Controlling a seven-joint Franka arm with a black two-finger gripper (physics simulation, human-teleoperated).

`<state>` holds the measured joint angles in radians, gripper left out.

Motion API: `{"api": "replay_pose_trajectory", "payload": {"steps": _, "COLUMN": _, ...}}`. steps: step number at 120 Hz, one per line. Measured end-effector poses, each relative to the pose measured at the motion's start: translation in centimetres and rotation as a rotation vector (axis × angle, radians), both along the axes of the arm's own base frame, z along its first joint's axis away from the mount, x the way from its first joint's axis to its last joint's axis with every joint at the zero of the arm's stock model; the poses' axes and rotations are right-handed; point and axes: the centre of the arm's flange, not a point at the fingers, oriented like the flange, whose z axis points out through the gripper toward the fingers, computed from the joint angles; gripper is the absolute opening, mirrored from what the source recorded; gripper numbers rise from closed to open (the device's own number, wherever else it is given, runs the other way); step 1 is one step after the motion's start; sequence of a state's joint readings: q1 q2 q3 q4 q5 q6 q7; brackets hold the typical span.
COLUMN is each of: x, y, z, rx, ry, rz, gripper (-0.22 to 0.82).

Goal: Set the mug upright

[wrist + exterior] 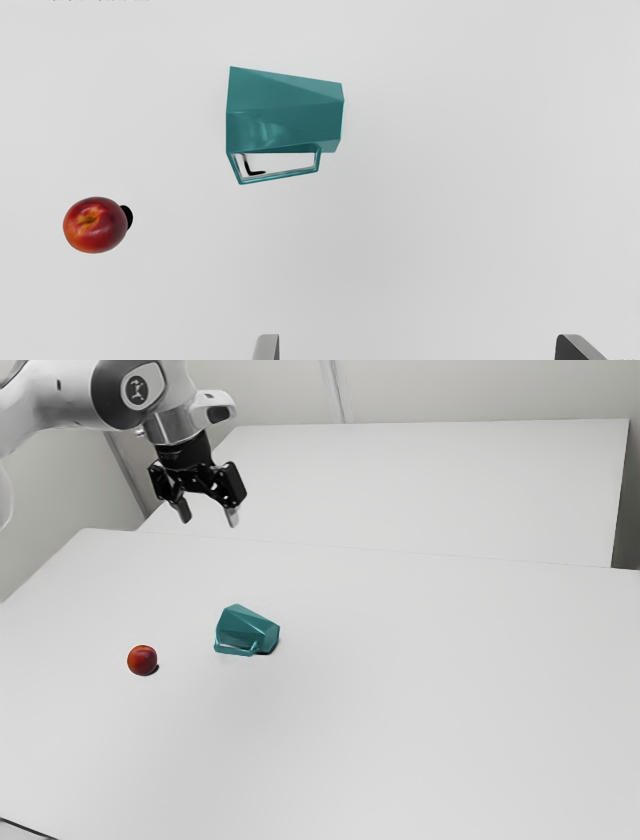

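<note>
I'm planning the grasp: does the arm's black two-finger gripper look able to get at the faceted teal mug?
Probably yes: the gripper hangs open above the white table, nothing covers the mug lying on its side, and the round red fruit sits clear of it.

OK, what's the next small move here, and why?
I'd probably ease the gripper over the mug before lowering: the jaws stand wide apart above the table, while the mug lies on its side, ahead of them rather than between them, its handle toward them.

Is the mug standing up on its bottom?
No, the teal mug is lying on its side on the white table.
</note>
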<state>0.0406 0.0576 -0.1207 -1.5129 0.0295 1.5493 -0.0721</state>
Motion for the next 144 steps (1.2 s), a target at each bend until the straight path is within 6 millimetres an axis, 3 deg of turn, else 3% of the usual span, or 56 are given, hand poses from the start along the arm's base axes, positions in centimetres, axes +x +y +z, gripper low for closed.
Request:
{"api": "replay_pose_trajectory", "payload": {"steps": 57, "x": -0.2, "y": 0.0, "z": -0.1, "rx": 0.018, "ry": -0.013, "rz": 0.003, "gripper": 0.6}}
{"api": "replay_pose_trajectory", "payload": {"steps": 69, "x": -0.5, "y": -0.2, "z": -1.6, "rx": 0.013, "ry": 0.01, "rz": 0.002, "gripper": 0.6}}
{"api": "replay_pose_trajectory", "payload": {"steps": 90, "x": -0.9, "y": 0.6, "z": -7.2, "rx": -0.03, "ry": 0.112, "rz": 0.021, "gripper": 0.6}}
{"api": "replay_pose_trajectory", "payload": {"steps": 104, "x": -0.4, "y": 3.4, "z": -10.0, "rx": -0.095, "ry": 0.125, "rz": 0.041, "gripper": 0.6}}
{"api": "replay_pose_trajectory", "payload": {"steps": 125, "x": 0.9, "y": 10.6, "z": -14.4, "rx": -0.261, "ry": 0.11, "rz": 0.071, "gripper": 0.6}}
{"api": "replay_pose_trajectory", "payload": {"steps": 144, "x": 1.7, "y": 15.9, "z": -16.8, "rx": -0.405, "ry": 0.058, "rz": 0.062, "gripper": 0.6}}
